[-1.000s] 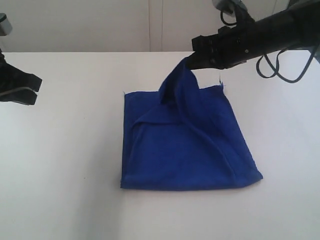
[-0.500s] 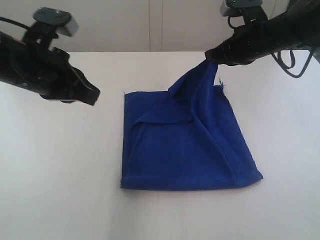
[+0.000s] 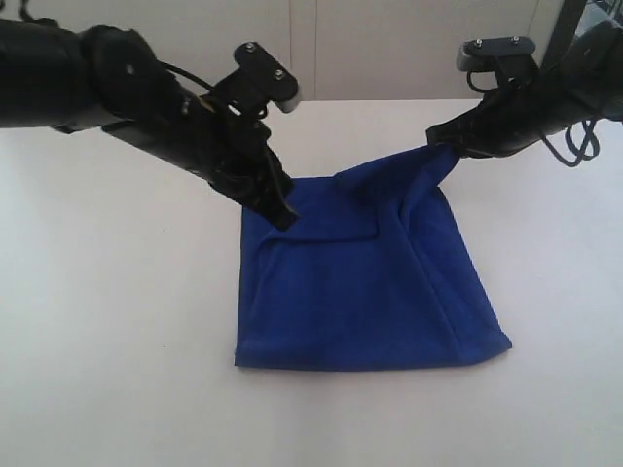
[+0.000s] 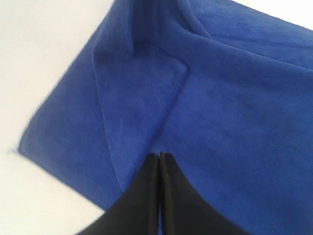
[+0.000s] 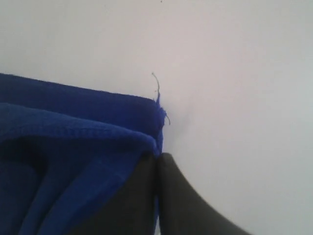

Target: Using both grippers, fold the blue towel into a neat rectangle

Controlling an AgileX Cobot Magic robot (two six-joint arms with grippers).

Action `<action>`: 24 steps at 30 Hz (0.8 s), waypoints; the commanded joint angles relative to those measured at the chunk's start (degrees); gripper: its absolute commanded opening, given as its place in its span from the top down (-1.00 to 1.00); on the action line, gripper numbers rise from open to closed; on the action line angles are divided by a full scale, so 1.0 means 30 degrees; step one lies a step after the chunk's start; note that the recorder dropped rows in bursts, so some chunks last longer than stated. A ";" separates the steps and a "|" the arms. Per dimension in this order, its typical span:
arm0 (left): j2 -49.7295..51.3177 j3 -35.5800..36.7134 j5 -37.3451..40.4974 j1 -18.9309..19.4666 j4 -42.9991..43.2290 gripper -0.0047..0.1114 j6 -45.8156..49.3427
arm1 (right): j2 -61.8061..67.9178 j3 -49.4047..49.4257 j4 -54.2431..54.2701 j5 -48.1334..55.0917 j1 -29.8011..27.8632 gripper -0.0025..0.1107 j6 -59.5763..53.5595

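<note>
Your right gripper (image 3: 437, 146) pinching the blue towel (image 3: 370, 282) by a lifted corner, your left gripper (image 3: 286, 217) pressed together, seemingly empty, over another corner.

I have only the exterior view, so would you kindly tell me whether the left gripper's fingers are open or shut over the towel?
Observer: In the left wrist view the left gripper is shut, fingers pressed together, its tip over the blue towel beside a folded flap.
Operator: Thank you. Is the right one truly holding cloth?
Observer: Yes. The right wrist view shows the right gripper shut on the towel's hemmed corner, with blue cloth between the fingers.
Operator: Is anything stray near that corner?
Observer: A thin loose thread sticks out from the layer beneath, over the white table.
</note>
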 commanded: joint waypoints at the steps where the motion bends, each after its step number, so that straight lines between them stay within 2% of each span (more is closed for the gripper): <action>1: 0.2079 -0.1709 -0.0003 -0.0938 0.1381 0.92 0.1253 | 0.0560 0.0018 -0.0063 0.0135 -0.0115 0.96 0.0185; 3: 0.2988 -0.2307 -0.0538 -0.1476 0.1993 0.92 0.2070 | 0.0807 0.0018 -0.0063 0.0238 -0.0115 0.96 0.0185; 8: 0.5036 -0.3304 -0.4816 -0.2396 0.2260 0.92 0.2247 | 0.0895 0.0018 -0.0063 0.0200 -0.0115 0.96 0.0185; 17: 0.6881 -0.4236 -0.5457 -0.3122 0.2260 0.91 0.2429 | 0.0895 0.0018 -0.0063 0.0077 -0.0115 0.96 0.0185; 20: 0.7130 -0.4236 -0.6270 -0.3122 0.2182 0.73 0.1478 | 0.0895 0.0018 -0.0063 0.0080 -0.0115 0.96 0.0275; 24: 0.7670 -0.4236 -0.6663 -0.3122 0.2182 0.32 0.1143 | 0.0895 0.0018 -0.0063 0.0080 -0.0115 0.96 0.0326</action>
